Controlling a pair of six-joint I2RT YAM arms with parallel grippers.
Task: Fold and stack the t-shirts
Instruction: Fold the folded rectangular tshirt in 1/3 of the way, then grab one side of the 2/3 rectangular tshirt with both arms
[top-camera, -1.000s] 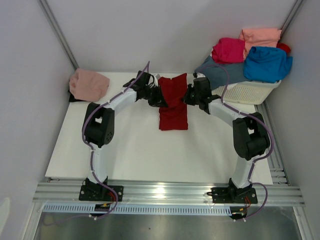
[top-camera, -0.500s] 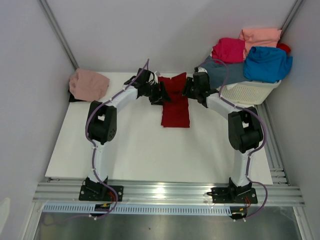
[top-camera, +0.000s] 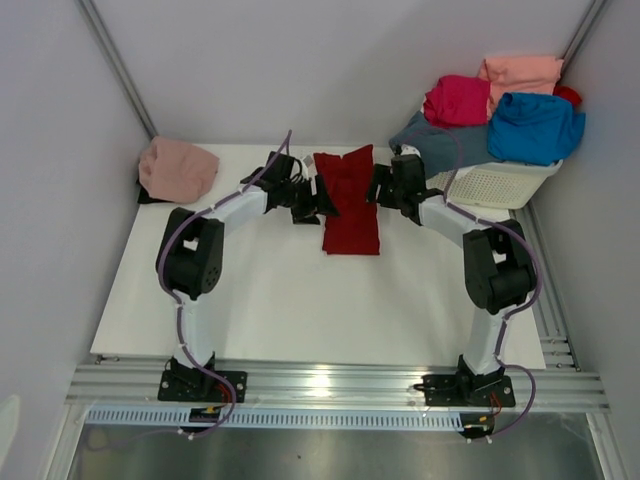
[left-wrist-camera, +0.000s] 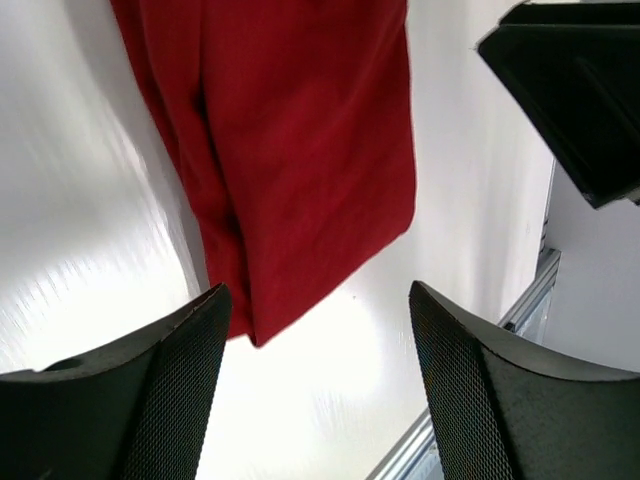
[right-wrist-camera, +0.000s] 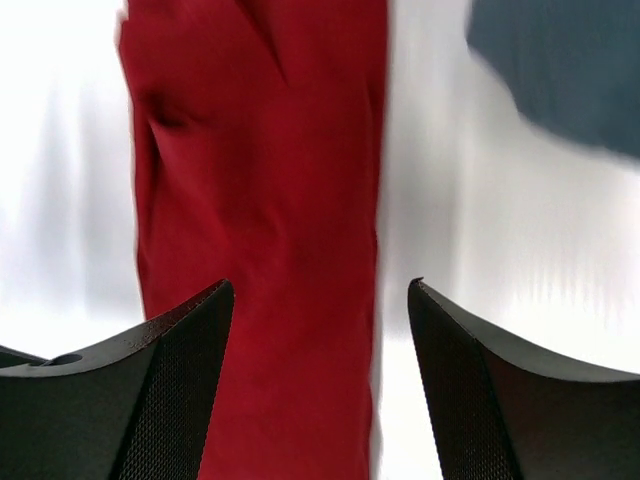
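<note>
Dark red t-shirt (top-camera: 349, 203): it lay flat on the white counter (top-camera: 270, 290), folded lengthwise into a long narrow strip, in the upper middle of the overhead frame, with its far end a little wider than its near end.
Left hand (top-camera: 318, 197): it sat just beside the strip's left edge, fingers spread wide with nothing between them. In its own wrist view the shirt's near corner lay between the two finger pads (left-wrist-camera: 180, 390) and just beyond them.
Right hand (top-camera: 380, 187): it sat just beside the strip's right edge, facing the left one, fingers also wide and holding nothing. In its wrist view the red cloth ran down the frame between the fingertips, nearer the left one.
Dusty pink t-shirt (top-camera: 178, 168): it lay bunched at the counter's far-left corner, well apart from both arms.
White lattice basket (top-camera: 500, 184): it stood at the upper right, at the counter's far-right corner.
Basket pile: the slate grey-blue t-shirt (top-camera: 440, 143) hung over the left rim, near the right hand. The magenta t-shirt (top-camera: 457, 100), the salmon t-shirt (top-camera: 520, 72) and the bright blue t-shirt (top-camera: 535, 127) were heaped above it.
</note>
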